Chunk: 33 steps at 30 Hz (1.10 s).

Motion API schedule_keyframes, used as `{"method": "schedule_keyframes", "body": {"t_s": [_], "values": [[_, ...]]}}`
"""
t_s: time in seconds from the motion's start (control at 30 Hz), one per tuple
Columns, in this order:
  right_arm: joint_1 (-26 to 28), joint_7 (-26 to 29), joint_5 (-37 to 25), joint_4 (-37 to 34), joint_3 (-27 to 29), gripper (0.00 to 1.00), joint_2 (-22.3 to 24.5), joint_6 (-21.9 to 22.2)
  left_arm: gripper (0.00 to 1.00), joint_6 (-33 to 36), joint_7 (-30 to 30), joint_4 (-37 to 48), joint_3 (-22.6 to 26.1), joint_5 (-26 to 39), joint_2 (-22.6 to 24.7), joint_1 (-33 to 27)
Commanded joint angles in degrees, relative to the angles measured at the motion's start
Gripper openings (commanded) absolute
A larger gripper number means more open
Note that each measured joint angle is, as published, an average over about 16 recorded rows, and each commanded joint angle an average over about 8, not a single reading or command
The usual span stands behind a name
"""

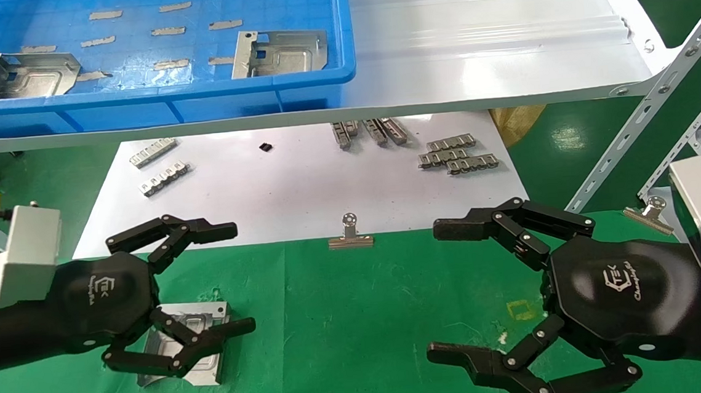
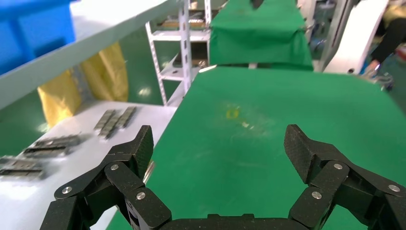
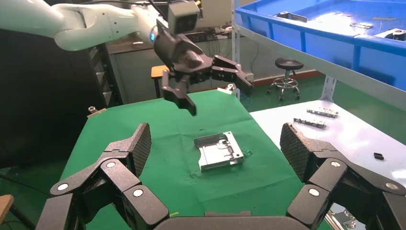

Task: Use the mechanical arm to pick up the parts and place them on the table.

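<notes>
One silver stamped plate (image 1: 204, 314) lies flat on the green cloth table (image 1: 359, 319); it also shows in the right wrist view (image 3: 221, 151). My left gripper (image 1: 239, 278) is open and empty, hovering well above that plate, as the right wrist view shows (image 3: 218, 96). In its own wrist view the left gripper (image 2: 220, 143) has only bare green cloth between its fingers. My right gripper (image 1: 440, 290) is open and empty over the cloth at the right (image 3: 216, 141). Two more plates (image 1: 21, 74) (image 1: 282, 52) lie in the blue bin (image 1: 152, 93) on the shelf.
A glossy white shelf (image 1: 488, 45) overhangs a white sheet (image 1: 300, 187) that carries grey toothed strips (image 1: 455, 155) (image 1: 160, 166). Binder clips (image 1: 350, 233) (image 1: 650, 209) sit at the cloth's far edge. A white perforated shelf post (image 1: 658, 95) stands at the right. A yellow mark (image 1: 522, 309) is on the cloth.
</notes>
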Motion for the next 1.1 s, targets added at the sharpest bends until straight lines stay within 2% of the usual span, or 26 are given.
{"method": "schedule_keyframes", "body": {"t_s": [0.03, 0.53, 1.1], "values": [[0.00, 0.00, 0.00, 0.00, 0.00, 1.00, 0.00, 0.00, 1.00, -0.19, -1.84, -2.43, -1.22, -0.69, -0.50, 1.22], [-0.01, 0.00, 0.01, -0.01, 0.00, 1.00, 0.00, 0.01, 1.00, -1.49, -14.35, -19.25, -9.60, -5.48, -3.92, 9.65], [-0.01, -0.01, 0.02, -0.02, 0.01, 1.00, 0.01, 0.02, 1.00, -1.59, -14.37, -19.32, -9.70, -5.59, -3.99, 9.76]]}}
